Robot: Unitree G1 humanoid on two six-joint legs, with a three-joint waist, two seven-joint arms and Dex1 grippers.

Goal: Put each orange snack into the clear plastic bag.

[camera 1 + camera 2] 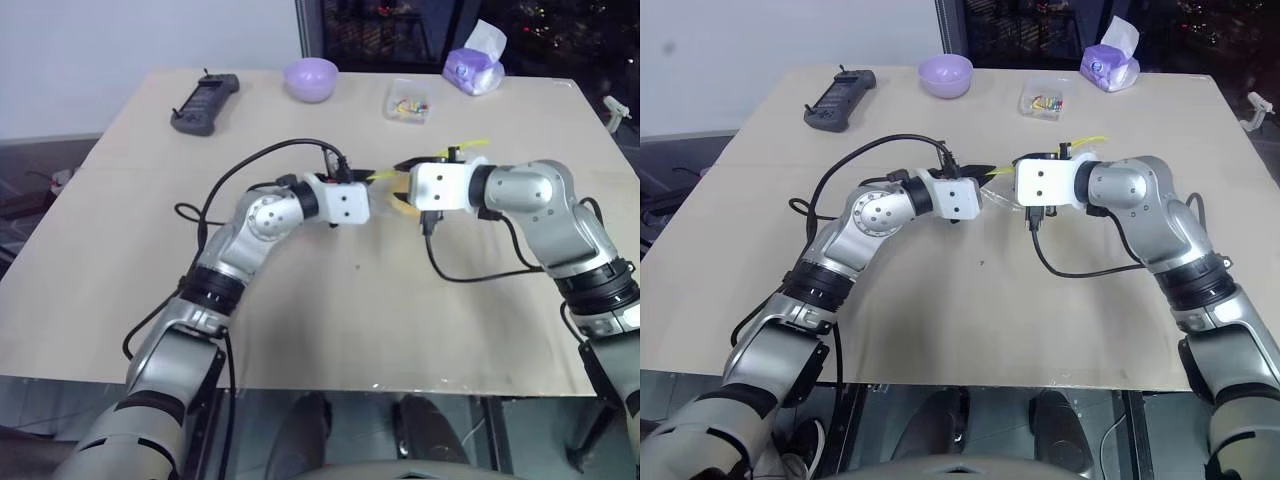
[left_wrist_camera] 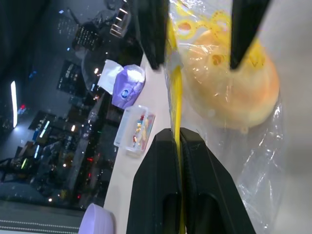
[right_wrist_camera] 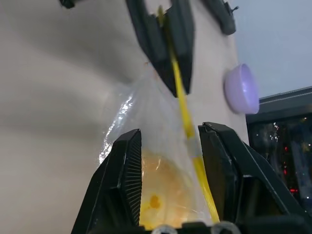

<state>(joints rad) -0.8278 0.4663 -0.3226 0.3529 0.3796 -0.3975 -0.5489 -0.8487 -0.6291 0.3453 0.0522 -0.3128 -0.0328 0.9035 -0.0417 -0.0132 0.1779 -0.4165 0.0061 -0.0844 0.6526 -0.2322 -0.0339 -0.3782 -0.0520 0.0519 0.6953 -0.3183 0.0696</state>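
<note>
Bun (image 2: pixel 234 83) sits inside the bag (image 2: pixel 253 161), seen orange-yellow through the crinkly film, and the bag hangs between my two grippers above the middle of the table (image 1: pixel 330 320). I judge the bagging step done for this bun; what is left is closing or setting the bag down, so the next move calls for a steady hold on the yellow strip (image 2: pixel 174 97) while the other side lets go cleanly.

My left gripper (image 2: pixel 178 136) has its fingers pressed together on the yellow strip, pinching the bag's edge; the bun lies just beyond them, at about one o'clock from the fingertips in the left wrist view. My right gripper (image 3: pixel 168 141) has its fingers spread, with the strip and film passing between them and the bun low in the gap. I cannot tell whether either pad of that gripper touches the film.

Farther out on the table, at twelve o'clock from the grippers, stand a bowl (image 1: pixel 310 78), a small box (image 1: pixel 407 101) and a tissue pack (image 1: pixel 475 62); a controller (image 1: pixel 204 101) lies at ten.
</note>
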